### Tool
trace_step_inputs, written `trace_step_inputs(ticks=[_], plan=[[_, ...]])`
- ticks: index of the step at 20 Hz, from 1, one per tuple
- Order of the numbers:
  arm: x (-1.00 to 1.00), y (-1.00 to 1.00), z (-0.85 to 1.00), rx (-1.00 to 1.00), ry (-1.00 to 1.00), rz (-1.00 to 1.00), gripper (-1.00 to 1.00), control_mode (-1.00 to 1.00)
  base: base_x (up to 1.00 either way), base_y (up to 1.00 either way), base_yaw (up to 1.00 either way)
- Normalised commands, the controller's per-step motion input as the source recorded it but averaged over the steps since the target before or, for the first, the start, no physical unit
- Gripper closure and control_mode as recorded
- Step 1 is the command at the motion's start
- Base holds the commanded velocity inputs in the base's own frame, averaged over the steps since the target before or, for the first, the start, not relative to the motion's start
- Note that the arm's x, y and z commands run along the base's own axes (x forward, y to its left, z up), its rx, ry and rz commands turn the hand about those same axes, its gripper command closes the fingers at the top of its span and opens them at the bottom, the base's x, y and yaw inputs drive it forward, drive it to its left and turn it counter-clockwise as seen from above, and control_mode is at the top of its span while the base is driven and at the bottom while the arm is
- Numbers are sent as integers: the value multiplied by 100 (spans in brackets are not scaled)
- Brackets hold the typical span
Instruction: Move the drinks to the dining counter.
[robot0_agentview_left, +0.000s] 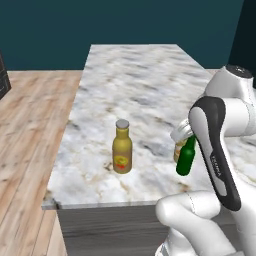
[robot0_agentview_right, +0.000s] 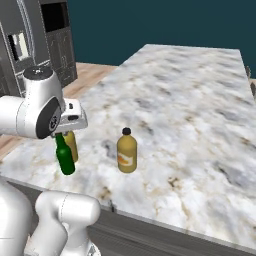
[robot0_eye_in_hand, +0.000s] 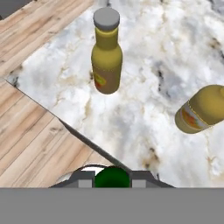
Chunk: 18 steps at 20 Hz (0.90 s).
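Note:
My gripper (robot0_agentview_left: 189, 139) is shut on the neck of the small dark-green bottle (robot0_agentview_left: 185, 160), which hangs upright low over the dining counter (robot0_agentview_left: 135, 75) near its front edge. I cannot tell if its base touches the marble. The tall amber bottle with a grey cap (robot0_agentview_left: 122, 147) stands to its left on the counter. The squat amber jug (robot0_agentview_right: 127, 151) with a black cap stands to the right of the green bottle (robot0_agentview_right: 65, 159). In the hand view the green bottle (robot0_eye_in_hand: 112, 177) sits between my fingertips, with the tall bottle (robot0_eye_in_hand: 106, 57) and jug (robot0_eye_in_hand: 203, 109) beyond.
Wooden floor (robot0_agentview_left: 25, 150) lies left of the counter. Dark grey cabinets (robot0_agentview_right: 45, 45) stand at the back left in the right base view. My own white arm (robot0_agentview_left: 220, 150) hides part of the counter's right front. The marble top stretches far back behind the bottles.

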Motion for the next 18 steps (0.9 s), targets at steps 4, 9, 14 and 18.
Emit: trace_step_inputs(ticks=[4,9,14,18], plan=[[0,0,-34,0,-17,2,100,-100,0,0,0],[0,0,-33,0,-13,0,100,-100,0,0,0],[2,0,-25,0,-4,0,100,-100,0,0,0],[5,0,-13,0,0,0,100,-100,0,0,0]])
